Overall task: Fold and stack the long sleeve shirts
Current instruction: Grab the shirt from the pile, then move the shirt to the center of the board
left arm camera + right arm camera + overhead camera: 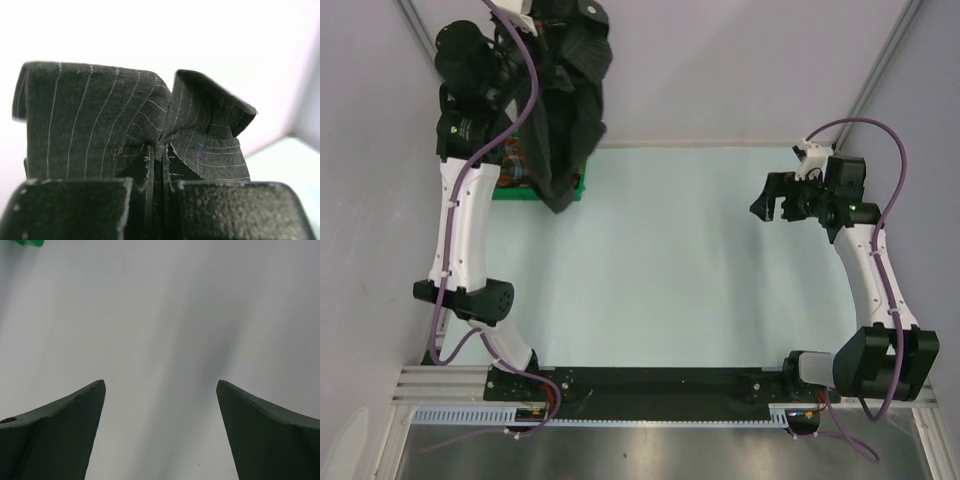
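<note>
Hanging at 11 o'clock in top view: black shirt (560, 130), bunched, draping down over green bin (582, 188). Left wrist: left gripper (157, 175) clamped tight on a gathered fold of it. Right wrist: right gripper (160, 405) wide, empty, over table (160, 315). Fabric looks soft, limp, light; I'd regrip at collar or shoulder seams.

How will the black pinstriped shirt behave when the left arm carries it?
Probably very floppy: the black pinstriped shirt hangs limp from the left gripper. Its lower end hangs by the green bin, so it may snag. Only a small bunch is pinched; it might slip.
</note>
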Controlling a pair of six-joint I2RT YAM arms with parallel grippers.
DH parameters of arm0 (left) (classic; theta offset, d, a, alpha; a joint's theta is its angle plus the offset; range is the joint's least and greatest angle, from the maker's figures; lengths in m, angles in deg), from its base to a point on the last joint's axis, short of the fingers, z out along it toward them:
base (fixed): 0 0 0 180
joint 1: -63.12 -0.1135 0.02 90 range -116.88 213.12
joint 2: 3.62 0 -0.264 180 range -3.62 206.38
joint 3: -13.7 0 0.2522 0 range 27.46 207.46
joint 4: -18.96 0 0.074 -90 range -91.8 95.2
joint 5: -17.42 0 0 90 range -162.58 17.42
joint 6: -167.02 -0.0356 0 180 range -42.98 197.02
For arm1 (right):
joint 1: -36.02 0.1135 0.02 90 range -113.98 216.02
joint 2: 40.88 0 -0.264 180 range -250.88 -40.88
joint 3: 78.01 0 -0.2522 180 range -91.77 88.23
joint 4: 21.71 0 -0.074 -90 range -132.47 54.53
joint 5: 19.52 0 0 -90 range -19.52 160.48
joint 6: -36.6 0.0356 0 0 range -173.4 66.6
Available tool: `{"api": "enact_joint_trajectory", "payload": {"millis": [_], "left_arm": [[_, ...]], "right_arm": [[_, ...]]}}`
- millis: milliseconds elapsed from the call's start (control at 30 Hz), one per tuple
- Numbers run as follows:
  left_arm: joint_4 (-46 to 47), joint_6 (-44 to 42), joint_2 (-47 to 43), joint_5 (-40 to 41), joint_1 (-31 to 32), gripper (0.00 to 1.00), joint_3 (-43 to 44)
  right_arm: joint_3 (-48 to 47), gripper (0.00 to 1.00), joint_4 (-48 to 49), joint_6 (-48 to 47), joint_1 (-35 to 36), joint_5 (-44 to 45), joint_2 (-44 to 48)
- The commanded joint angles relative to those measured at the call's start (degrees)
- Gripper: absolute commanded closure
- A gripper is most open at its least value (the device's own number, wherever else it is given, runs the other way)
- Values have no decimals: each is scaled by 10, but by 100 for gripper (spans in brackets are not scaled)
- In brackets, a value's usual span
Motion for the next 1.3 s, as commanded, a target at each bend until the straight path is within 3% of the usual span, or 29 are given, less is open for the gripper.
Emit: {"api": "enact_joint_trajectory", "payload": {"millis": [0,133,200,233,267,300,333,467,500,667,833,933,1100,1267], "left_arm": [[23,31,-62,-32,85,100,-11],[16,59,-96,-75,115,100,-82],[-8,40,-109,-134,117,100,-145],[-26,16,-123,-159,117,94,-167],[-78,-47,-129,-187,117,76,-188],[-104,-75,-136,-199,117,46,-234],[-124,-94,-152,-184,116,1,-262],[-97,-105,-237,-200,36,1,-472],[-87,-108,-253,-212,21,1,-565],[-82,-179,-312,-195,6,1,-776],[-23,-129,-287,-211,6,7,-856],[27,-118,-269,-216,16,7,-873],[26,-190,-212,-169,80,0,-820],[12,-295,-192,-200,160,1,-809]], "right_arm": [[-42,0,0,9,-8,-21,26],[-56,0,-17,5,-19,-37,32],[-62,0,-31,1,-30,-52,34],[-65,0,-38,-7,-34,-56,36],[-66,0,-52,-15,-43,-68,38],[-67,0,-59,-21,-47,-74,40],[-68,0,-67,-28,-51,-78,45],[-65,0,-117,-83,-52,-100,52],[-62,0,-125,-90,-44,-104,52],[-17,0,-132,-114,33,-59,36],[16,0,-94,-102,147,-8,2],[48,2,-75,-74,175,-2,-28],[123,3,-37,-28,180,-25,-51],[152,5,2,2,185,-63,-85]]}}
